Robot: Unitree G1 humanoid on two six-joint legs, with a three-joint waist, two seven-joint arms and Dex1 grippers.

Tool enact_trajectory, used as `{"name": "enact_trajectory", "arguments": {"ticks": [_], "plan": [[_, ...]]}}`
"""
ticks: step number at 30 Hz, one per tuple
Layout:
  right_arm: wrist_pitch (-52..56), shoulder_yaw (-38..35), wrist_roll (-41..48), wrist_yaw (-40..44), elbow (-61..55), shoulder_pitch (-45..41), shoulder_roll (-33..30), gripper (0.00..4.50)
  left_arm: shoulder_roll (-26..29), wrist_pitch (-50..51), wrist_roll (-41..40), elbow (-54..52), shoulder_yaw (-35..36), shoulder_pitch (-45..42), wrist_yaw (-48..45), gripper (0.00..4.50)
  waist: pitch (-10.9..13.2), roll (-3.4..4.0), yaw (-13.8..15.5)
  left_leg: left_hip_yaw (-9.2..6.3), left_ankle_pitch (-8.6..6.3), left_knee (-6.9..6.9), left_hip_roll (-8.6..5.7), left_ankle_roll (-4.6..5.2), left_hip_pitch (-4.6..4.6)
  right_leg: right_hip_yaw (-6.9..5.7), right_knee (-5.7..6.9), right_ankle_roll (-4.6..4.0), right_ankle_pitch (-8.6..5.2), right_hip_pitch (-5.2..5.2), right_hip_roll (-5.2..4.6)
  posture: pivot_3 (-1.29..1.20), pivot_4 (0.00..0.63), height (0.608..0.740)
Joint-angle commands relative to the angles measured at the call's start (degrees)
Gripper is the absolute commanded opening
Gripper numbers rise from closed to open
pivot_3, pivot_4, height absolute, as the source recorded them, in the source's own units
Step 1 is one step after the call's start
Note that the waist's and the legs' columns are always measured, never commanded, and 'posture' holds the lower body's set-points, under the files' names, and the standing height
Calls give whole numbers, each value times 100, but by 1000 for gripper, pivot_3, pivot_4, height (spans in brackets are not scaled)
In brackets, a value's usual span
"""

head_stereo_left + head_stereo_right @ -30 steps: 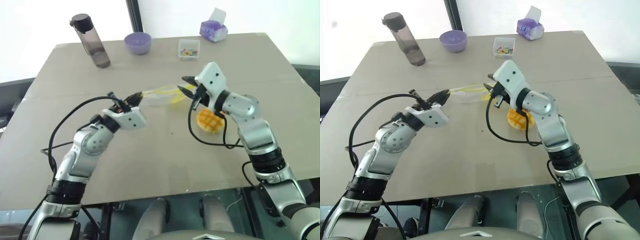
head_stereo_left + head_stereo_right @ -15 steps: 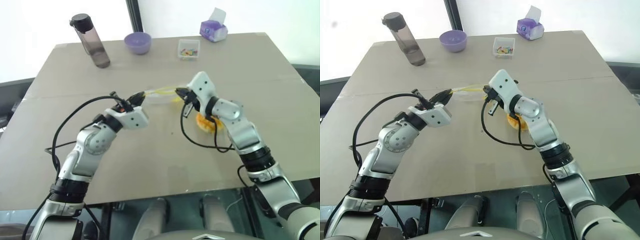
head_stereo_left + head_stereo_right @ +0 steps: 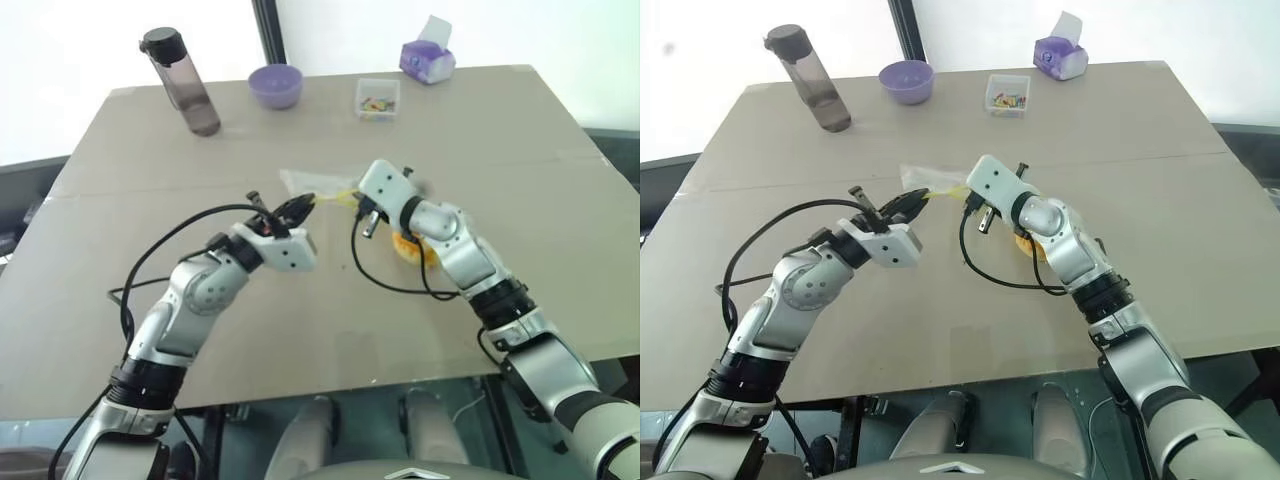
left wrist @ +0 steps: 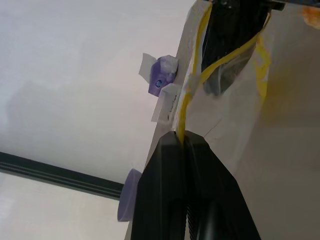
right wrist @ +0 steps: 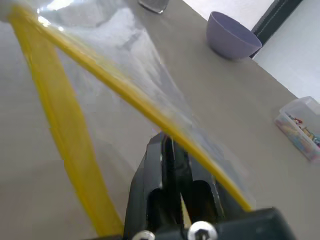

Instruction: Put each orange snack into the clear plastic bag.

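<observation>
The clear plastic bag (image 3: 312, 183) lies mid-table, its yellow strip (image 4: 186, 100) parted into two lips. My left gripper (image 3: 304, 204) is shut on the end where the lips meet. My right gripper (image 3: 352, 199) meets the bag from the other side, fingers (image 5: 159, 165) pressed together at one yellow lip (image 5: 125, 92). The orange snack (image 3: 411, 250), a domed bun with a grid top, rests on the table just behind my right forearm, which hides part of it.
Along the far edge stand a dark bottle (image 3: 183, 85), a purple bowl (image 3: 275, 85), a small clear box of colourful bits (image 3: 377, 98) and a purple tissue pack (image 3: 427, 60). Black cables loop from both wrists. Bare tabletop (image 3: 300, 320) spreads in front.
My left gripper has shifted right with the bag's end. My right gripper has dropped and slid left to the bag's mouth, its arm now covering more of the bun.
</observation>
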Motion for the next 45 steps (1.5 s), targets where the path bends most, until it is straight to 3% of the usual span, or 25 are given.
{"name": "enact_trajectory", "arguments": {"ticks": [1,6,7,12,19,25,29,38,40,41,42,45], "plan": [[-408,96,-371,-219,42,-137,-183,1770,-31,146,69,-252,90,4,43,0,0,0,-1,1,0,0,0,0,0,0,0,0,0,0,0,0,150,740],[-467,70,-496,-175,-152,20,-287,4141,-90,328,174,-267,83,32,80,0,0,0,-7,1,0,0,1,0,0,1,0,0,0,0,2,0,150,740],[-443,50,-501,-146,-233,57,-300,4415,-104,363,203,-271,79,37,89,0,0,0,-4,1,0,0,1,0,0,1,0,0,0,0,2,0,150,740],[-122,-67,-352,170,-871,333,-387,4415,-231,599,335,-275,24,76,129,0,0,0,3,1,0,0,0,0,0,1,0,0,0,1,1,0,150,740],[766,-595,196,650,-2698,1132,-578,4415,-448,869,484,-358,-19,121,202,0,0,-1,25,0,0,2,0,1,-1,1,0,0,0,1,1,0,150,740],[3147,-1790,1359,880,-4187,1911,-435,4415,-442,997,470,-437,59,246,205,0,-1,-2,82,-1,-1,3,1,1,-1,0,0,0,0,5,1,0,150,740],[4204,-2262,1898,948,-4520,2498,-585,4415,-417,1035,450,-438,101,284,231,0,-2,-2,168,-3,-2,4,1,4,2,-2,0,0,0,8,1,0,150,740],[4888,-2333,2227,499,-4132,3054,-738,4415,-423,915,357,-419,6,254,181,0,-6,-4,170,3,-14,5,1,23,9,-1,0,1,0,12,-1,0,150,740],[4774,-2267,2253,461,-4116,3015,-800,3896,-429,914,356,-415,-1,244,181,0,-6,-3,177,2,-14,5,1,24,9,-2,0,1,0,13,-1,0,150,740],[4734,-2224,2264,441,-4119,3004,-835,3112,-431,912,355,-413,-4,241,181,0,-6,-3,178,3,-14,8,0,23,9,-2,-1,1,0,16,-2,0,150,740],[4712,-2198,2271,410,-4108,2992,-843,3001,-432,904,355,-401,-7,238,185,0,-6,-4,184,3,-13,8,0,23,9,-1,-1,1,0,16,-3,0,150,740],[4546,-2083,2249,333,-4066,2973,-885,1963,-437,889,358,-382,-25,217,186,0,-6,-4,185,1,-14,10,0,23,9,-4,-4,1,0,19,-3,0,150,740]]}}
